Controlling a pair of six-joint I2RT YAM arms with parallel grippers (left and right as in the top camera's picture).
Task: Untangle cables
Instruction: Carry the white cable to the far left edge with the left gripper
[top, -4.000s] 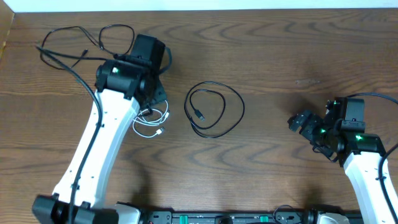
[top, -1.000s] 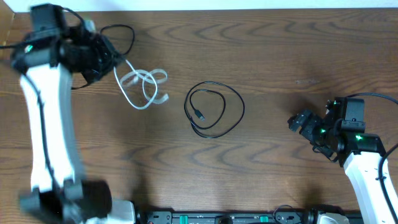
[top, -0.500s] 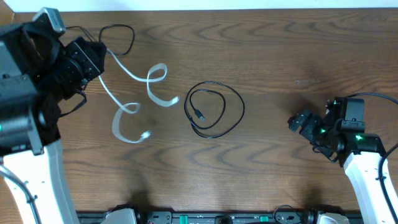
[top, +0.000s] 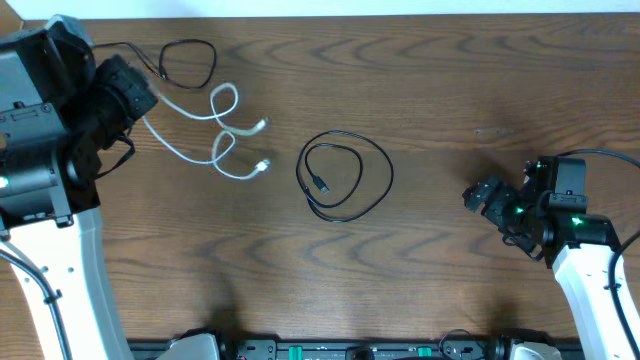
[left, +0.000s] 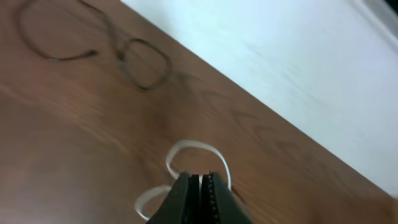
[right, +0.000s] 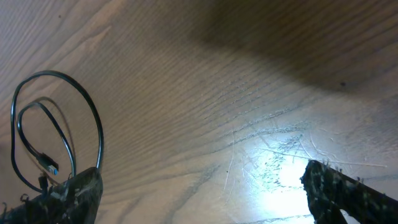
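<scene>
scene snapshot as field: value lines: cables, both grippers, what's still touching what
left gripper: shut on white cable, far left of table
right gripper: open, empty, at right side
white cable: runs right from left gripper, two loops, both plugs at its right end
centre black cable: coiled, apart from the white cable
back-left black cable: single loop close to the white cable, contact unclear

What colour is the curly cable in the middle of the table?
The coiled cable is black; the overhead view shows it best.
</scene>
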